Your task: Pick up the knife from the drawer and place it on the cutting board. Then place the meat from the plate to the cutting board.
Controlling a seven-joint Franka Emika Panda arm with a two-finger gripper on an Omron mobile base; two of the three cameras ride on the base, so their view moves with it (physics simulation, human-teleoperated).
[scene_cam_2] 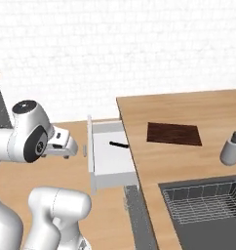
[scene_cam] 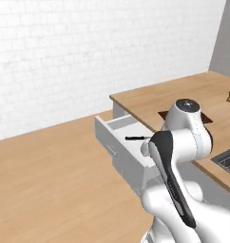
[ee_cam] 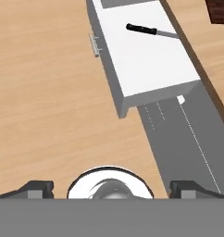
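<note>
The light-grey drawer [scene_cam_2: 110,163] stands pulled open from under the wooden counter. The knife [scene_cam_2: 119,144], black-handled and slim, lies on the drawer floor near its back; in the hand view the knife [ee_cam: 142,29] is at the top, its blade towards the counter. The dark brown cutting board [scene_cam_2: 173,133] lies bare on the counter, right of the drawer. My gripper [ee_cam: 113,187] is open, its fingertips [ee_cam: 37,187] far apart, nothing between them. It hangs over the floor, in front of the drawer's front panel, and my gripper [scene_cam_2: 67,151] sits near the drawer handle. The meat and the plate are out of view.
A grey soap dispenser [scene_cam_2: 231,149] stands on the counter right of the board. A sink [scene_cam_2: 207,205] with a wire rack is set into the counter's near right. A dark grey panel [ee_cam: 188,134] lies below the drawer. Wooden floor [scene_cam: 50,180] spreads out left of the cabinet.
</note>
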